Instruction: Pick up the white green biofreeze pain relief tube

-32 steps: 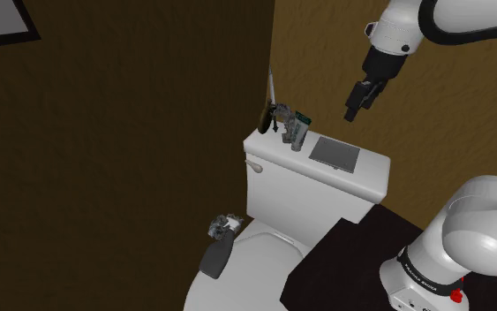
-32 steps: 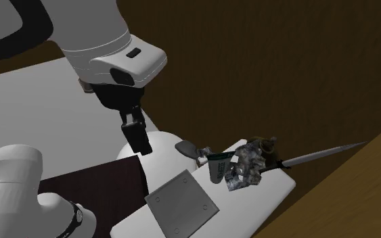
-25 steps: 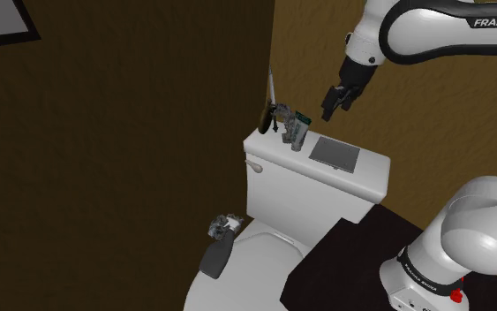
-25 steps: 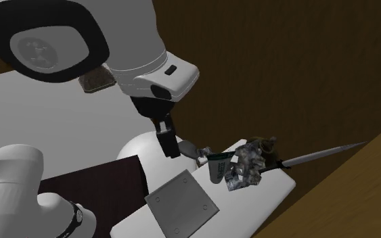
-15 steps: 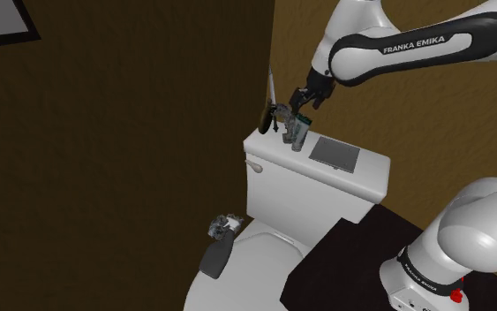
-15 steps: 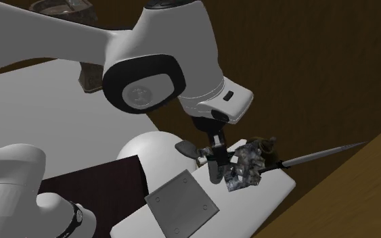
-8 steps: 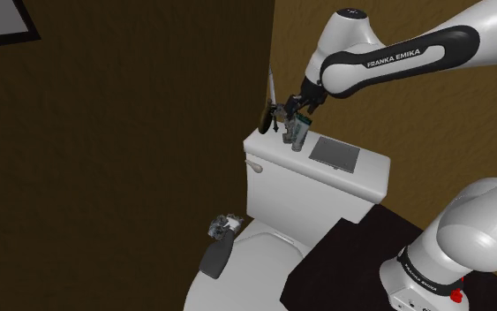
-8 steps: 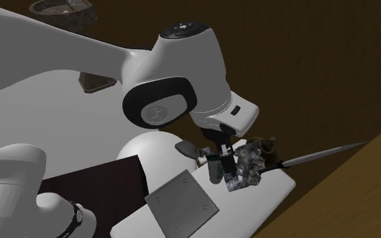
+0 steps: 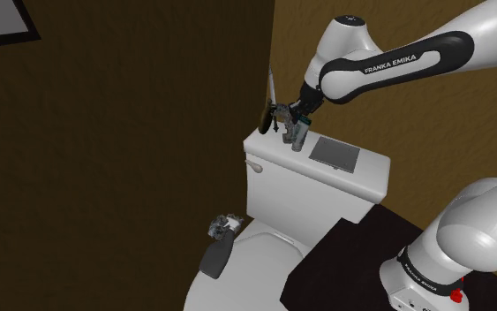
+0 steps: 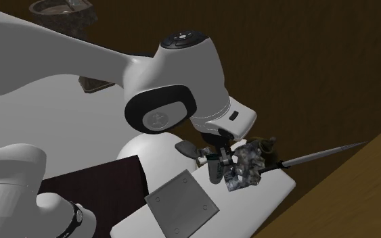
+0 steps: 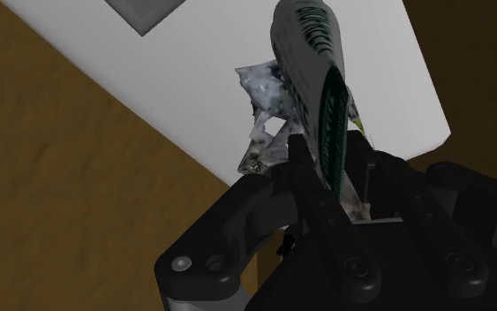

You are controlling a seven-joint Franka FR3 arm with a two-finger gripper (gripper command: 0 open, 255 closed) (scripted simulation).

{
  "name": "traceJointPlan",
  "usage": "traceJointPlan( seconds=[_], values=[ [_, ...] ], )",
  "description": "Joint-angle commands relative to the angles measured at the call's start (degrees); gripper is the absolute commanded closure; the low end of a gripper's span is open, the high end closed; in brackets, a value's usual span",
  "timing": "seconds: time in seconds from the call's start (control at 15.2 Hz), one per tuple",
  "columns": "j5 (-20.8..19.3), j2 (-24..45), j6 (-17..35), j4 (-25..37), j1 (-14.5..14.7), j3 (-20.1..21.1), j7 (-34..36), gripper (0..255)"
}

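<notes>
The white and green tube [image 9: 299,132] stands upright on the white toilet tank lid [image 9: 365,170], near its far end. In the second exterior view the tube [image 10: 216,170] rises beside a crumpled grey wad [image 10: 248,166]. My black gripper [image 9: 296,118] has come down over the tube's top. In the wrist view the tube [image 11: 308,62] runs away from the hand, and its dark green flat end lies between the two fingers. The gripper [image 11: 336,168] is open, with the fingers standing a little wider than that thin end. Seen from the second exterior view, the gripper [image 10: 224,157] sits just above the tube.
A flat grey square plate [image 9: 335,153] lies on the lid beside the tube. A dark oval thing [image 9: 264,117] and a long thin grey rod [image 10: 317,157] sit at the lid's far end by the brown wall. A dark bottle-like thing [image 9: 218,252] rests on the toilet seat below.
The arm swung from high above the plate toward the tube and came down. In the last half second the gripper sank slightly further over the tube's top. The tube has not moved.
</notes>
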Motion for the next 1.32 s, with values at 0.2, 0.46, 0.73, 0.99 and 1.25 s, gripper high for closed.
traceJointPlan(
  seconds=[0.2,0.46,0.73,0.99,1.25],
  values=[
    [0.0,0.02,0.0,-0.04,0.01,0.02,0.02,255],
    [0.28,-0.79,-2.43,1.6,0.1,-0.06,-0.38,255],
    [0.6,-1.76,-5.64,3.86,0.22,-0.1,-0.78,255],
    [0.87,-2.5,-8.82,6.3,0.31,-0.12,-1.14,255],
    [1.1,-3.03,-11.96,8.91,0.39,-0.13,-1.47,255]
  ],
)
